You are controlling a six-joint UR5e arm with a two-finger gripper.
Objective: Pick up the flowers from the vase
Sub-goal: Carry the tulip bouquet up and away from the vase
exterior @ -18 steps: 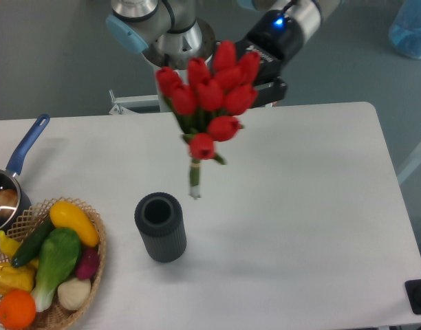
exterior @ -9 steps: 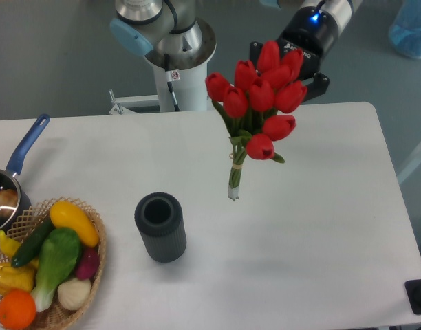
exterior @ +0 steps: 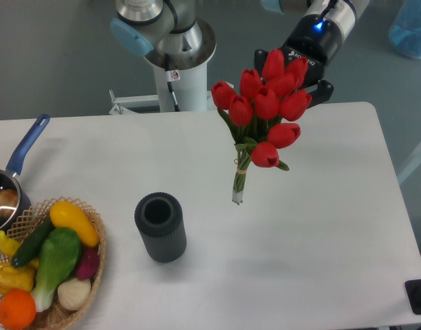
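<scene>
The flowers [exterior: 267, 103] are a tight bunch of red tulip buds above green leaves, the stems bound together low down with a pale tie and ending in a cut tip. The bunch hangs in the air over the white desk [exterior: 320, 206], up and to the right of the vase [exterior: 160, 227], tilted so the buds lean toward the right and the stem tip points down-left. The vase stands upright with its round mouth showing, well apart from the stems. The gripper [exterior: 293, 72] sits behind the buds, which hide its fingers; how far it is open cannot be told. Half a second ago the bunch was a touch further left; a second ago it was nearly above the vase.
</scene>
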